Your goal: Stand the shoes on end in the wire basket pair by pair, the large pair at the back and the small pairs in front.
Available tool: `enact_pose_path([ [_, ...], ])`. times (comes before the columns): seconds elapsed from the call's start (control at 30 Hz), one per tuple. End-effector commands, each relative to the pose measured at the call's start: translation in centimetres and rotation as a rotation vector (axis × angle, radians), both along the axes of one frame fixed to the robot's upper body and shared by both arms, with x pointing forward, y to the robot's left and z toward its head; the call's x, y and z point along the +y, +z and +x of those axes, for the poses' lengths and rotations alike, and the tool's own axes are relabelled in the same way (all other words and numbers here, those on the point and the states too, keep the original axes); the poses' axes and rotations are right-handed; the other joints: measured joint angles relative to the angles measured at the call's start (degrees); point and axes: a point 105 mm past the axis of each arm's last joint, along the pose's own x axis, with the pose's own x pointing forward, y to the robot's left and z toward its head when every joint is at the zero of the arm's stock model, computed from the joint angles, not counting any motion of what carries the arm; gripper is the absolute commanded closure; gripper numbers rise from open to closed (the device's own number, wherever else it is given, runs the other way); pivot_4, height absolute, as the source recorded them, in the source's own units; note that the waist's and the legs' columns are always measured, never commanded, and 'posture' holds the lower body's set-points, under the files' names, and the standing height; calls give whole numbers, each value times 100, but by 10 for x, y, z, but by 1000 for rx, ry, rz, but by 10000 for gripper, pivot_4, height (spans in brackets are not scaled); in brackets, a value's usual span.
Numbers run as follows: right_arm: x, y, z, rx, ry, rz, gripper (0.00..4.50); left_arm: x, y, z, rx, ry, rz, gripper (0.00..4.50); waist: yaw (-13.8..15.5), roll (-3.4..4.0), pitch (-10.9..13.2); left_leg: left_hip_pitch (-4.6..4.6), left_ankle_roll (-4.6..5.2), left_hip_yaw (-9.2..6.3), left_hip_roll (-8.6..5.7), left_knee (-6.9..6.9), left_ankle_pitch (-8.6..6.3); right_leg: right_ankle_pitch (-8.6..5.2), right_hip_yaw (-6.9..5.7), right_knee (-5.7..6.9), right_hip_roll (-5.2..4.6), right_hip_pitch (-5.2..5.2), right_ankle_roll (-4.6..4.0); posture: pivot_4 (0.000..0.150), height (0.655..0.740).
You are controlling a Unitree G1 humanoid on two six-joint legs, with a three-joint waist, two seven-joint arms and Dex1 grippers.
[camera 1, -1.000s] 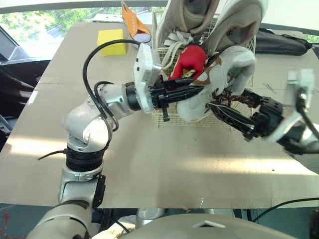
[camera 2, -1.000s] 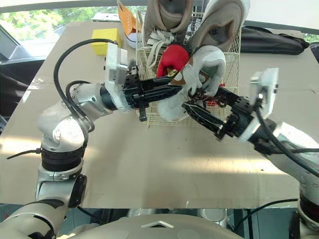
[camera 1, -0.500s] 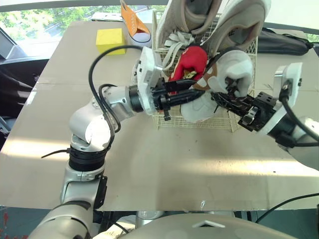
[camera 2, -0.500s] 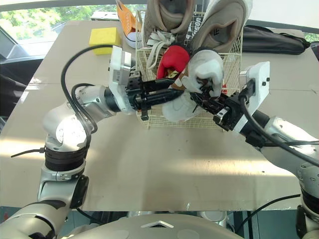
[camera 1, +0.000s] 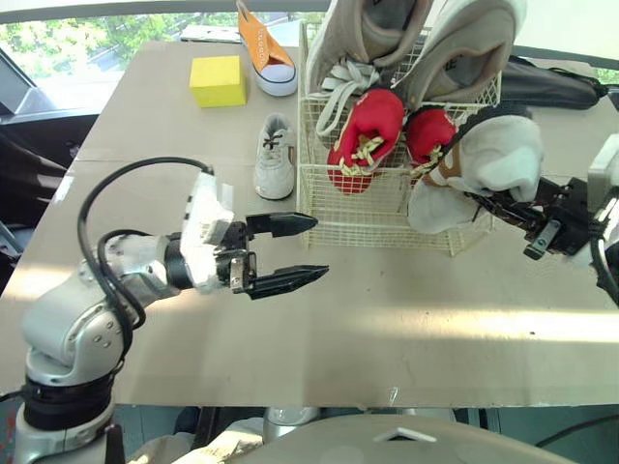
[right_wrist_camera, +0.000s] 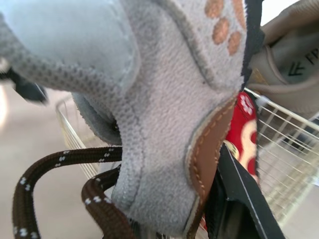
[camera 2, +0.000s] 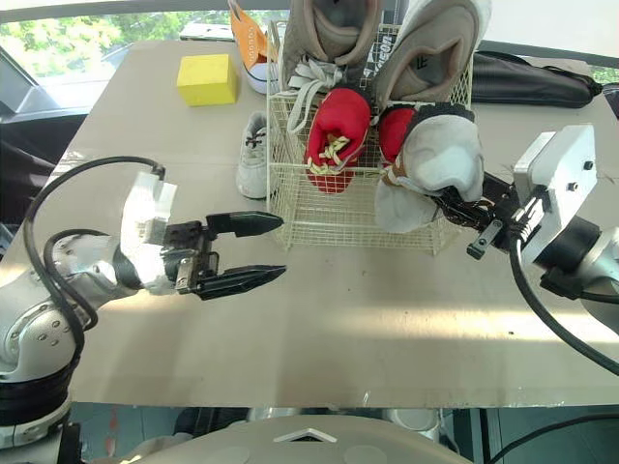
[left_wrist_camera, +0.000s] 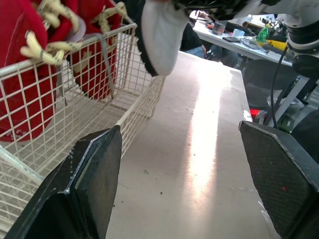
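1. Left gripper [camera 1: 318, 248]: released, 2 black fingers spread wide, nothing between them. It hovers over the table [camera 1: 387, 319] near the front left corner of the wire basket [camera 1: 348, 208], not touching it.
2. Right gripper [camera 2: 462, 205]: grasping 1 grey shoe [camera 1: 484, 169] with brown laces [right_wrist_camera: 55, 164], held up at the basket's front right corner with the toe pointing down. Cannot tell if the toe is inside the rim or just outside.
3. Shoe count: 7 in total. That is 2 large beige shoes [camera 1: 366, 39], 2 small red shoes [camera 1: 368, 126], the 1 grey shoe, 1 small white sneaker [camera 1: 274, 159] and 1 orange shoe [camera 1: 261, 48].
4. Basket contents: the 2 beige shoes stand on end at the back, and the 2 red shoes stand side by side in front of them.
5. Outside the basket: the white sneaker lies on the table just beside the basket's left wall. The orange shoe is at the far edge.
6. Also there: 1 yellow block [camera 1: 217, 80] at far left and 1 black bag [camera 1: 551, 82] behind the basket on the right.
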Motion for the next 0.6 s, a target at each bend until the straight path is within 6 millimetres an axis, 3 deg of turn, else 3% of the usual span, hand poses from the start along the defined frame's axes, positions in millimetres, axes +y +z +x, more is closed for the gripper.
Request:
enact_pose_path([
  [0.03,-2,-16,14,-63,-62,-66,42286,1,5,-11,-82,-23,19,4311,-20,-3,-7,2,0,0,0,0,0,0,0,1,0,0,0,1500,7400],
  [0.1,0,-27,18,-63,-78,-57,42379,2,2,-16,-80,-33,18,4311,-34,-12,-26,7,-7,-2,2,-1,3,0,-3,10,3,-1,0,1500,7400],
  [0.2,5,-25,19,-80,-63,-32,42445,3,1,-18,-93,-22,11,4311,-34,-6,-26,5,-25,-4,5,-3,12,0,-7,15,4,-5,-1,1500,7400],
  [0.37,-4,7,24,-156,-80,27,42636,3,-7,-23,-88,-4,1,4311,-29,17,-13,-3,-25,-1,1,-2,13,2,-5,12,3,-10,-3,1500,7400],
  [0.47,-4,-2,24,-130,-44,-65,42642,2,-8,-24,-86,-3,-8,4311,7,18,-12,-9,-13,-7,1,-2,6,6,-14,8,2,-11,-11,1500,7400],
  [0.6,1,-30,27,-19,28,-117,42666,-3,-6,-25,-90,-8,-12,4311,-13,16,-13,-9,-1,-9,1,-3,-1,2,-24,3,2,-8,-6,1500,7400],
])
